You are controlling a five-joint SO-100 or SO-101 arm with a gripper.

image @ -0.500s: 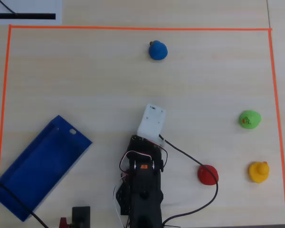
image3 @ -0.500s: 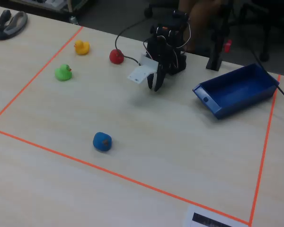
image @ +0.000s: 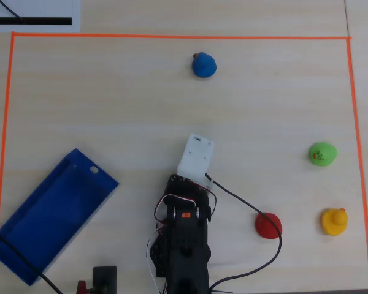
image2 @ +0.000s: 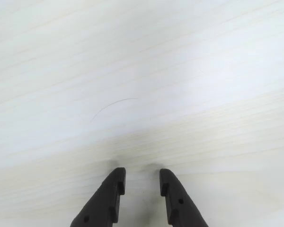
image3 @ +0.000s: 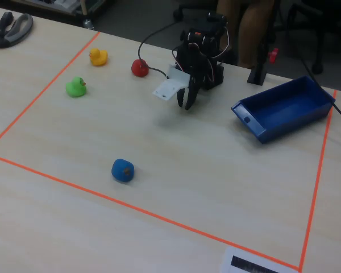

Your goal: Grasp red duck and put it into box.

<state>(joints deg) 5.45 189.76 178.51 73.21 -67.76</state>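
The red duck point(image: 268, 225) sits on the table to the right of the arm's base in the overhead view, and it also shows in the fixed view point(image3: 139, 67). A black cable runs right beside it. The blue box point(image: 30, 236) lies empty at the lower left, angled; in the fixed view it point(image3: 307, 116) is to the right of the arm. My gripper point(image2: 141, 177) is open a little and empty, pointing down at bare table. In the fixed view it point(image3: 184, 106) hangs just above the table, away from both duck and box.
A blue duck point(image: 203, 64) sits at the far side. A green duck point(image: 322, 154) and a yellow duck point(image: 333, 221) sit at the right. Orange tape point(image: 172, 37) frames the work area. A white camera housing point(image: 196, 156) covers the gripper from above.
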